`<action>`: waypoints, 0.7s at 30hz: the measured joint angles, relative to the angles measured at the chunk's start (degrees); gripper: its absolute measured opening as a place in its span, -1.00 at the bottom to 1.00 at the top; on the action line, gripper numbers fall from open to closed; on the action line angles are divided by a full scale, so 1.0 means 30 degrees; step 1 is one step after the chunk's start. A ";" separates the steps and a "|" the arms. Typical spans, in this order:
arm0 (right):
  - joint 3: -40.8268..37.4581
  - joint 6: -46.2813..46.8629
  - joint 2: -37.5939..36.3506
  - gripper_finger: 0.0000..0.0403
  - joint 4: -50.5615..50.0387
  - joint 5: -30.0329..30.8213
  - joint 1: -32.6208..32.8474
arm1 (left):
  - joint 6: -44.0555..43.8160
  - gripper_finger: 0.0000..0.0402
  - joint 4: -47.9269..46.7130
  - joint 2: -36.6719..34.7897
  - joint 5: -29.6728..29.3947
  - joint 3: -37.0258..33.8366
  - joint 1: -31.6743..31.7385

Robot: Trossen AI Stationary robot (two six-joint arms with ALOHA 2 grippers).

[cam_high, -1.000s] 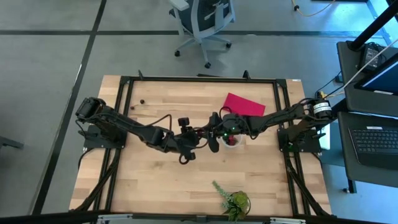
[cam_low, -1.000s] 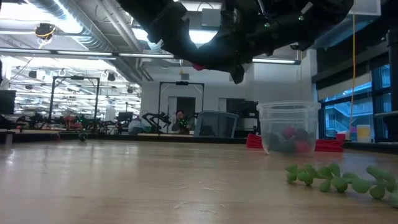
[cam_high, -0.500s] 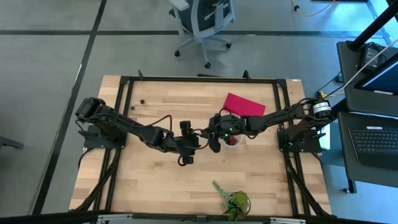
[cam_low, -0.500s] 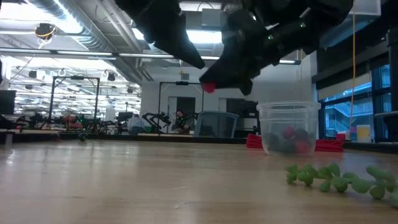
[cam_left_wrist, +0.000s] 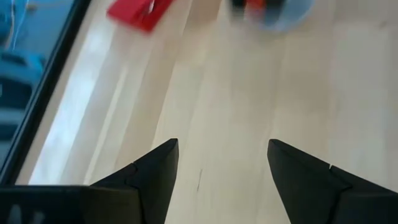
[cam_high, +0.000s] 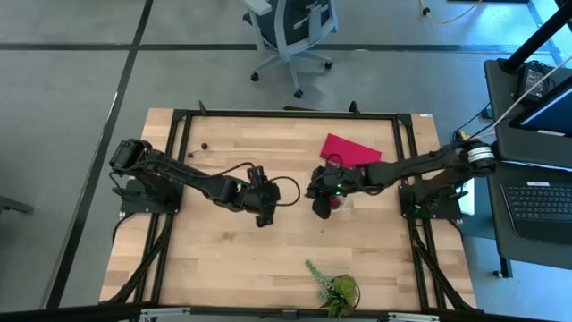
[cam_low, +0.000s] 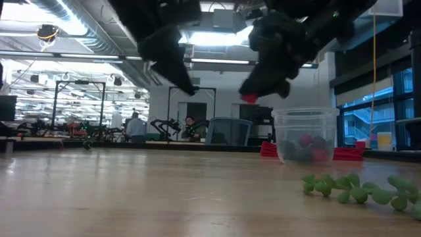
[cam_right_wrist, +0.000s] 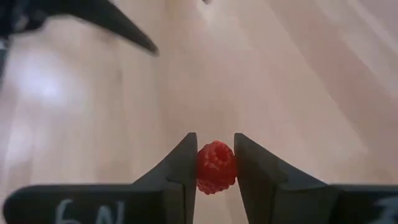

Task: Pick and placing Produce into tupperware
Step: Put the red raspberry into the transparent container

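Raspberry-looking red fruit (cam_right_wrist: 216, 167) sat pinched between the two fingers of the right gripper (cam_right_wrist: 215, 163), which were closed snug on both sides of it. From overhead the right gripper (cam_high: 319, 199) was near the middle of the wooden table (cam_high: 223, 268), just to the left of the tupperware (cam_high: 338, 203). The low camera showed the red fruit (cam_low: 249, 98) up in the air, higher than the cup's rim and off to its left, so not inside it. The tupperware (cam_low: 305, 134) itself was a clear round cup standing upright on the wood, with a few red and dark fruits (cam_low: 306, 147) already lying in the bottom.

The left gripper (cam_high: 264, 207) hung over the table a bit left of centre, apart from the right one. Its fingers (cam_left_wrist: 151, 176) were spread wide with nothing but bare wood between them.

A flat red piece (cam_high: 350, 150) lay on the far side of the cup, and a green leafy plant (cam_high: 334, 288) lay near the front edge.
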 joint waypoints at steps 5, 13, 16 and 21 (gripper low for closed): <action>0.0000 0.1421 -0.2201 -0.55 -0.4433 0.1689 0.0342 | -0.1020 0.19 -0.2018 0.0000 0.0001 0.0000 0.0365; -0.0302 0.4379 -0.3254 -0.55 -0.8873 0.3875 0.1206 | -0.1342 0.19 -0.2402 0.0000 0.0000 0.0000 0.0736; -0.1107 0.4524 -0.3253 -0.55 -0.7794 0.3895 0.1258 | -0.1342 0.19 -0.2420 0.0000 0.0000 0.0000 0.0799; -0.1689 0.4928 -0.3141 -0.55 -0.7279 0.3894 0.1258 | -0.1342 0.19 -0.2420 0.0000 -0.0005 0.0000 0.0835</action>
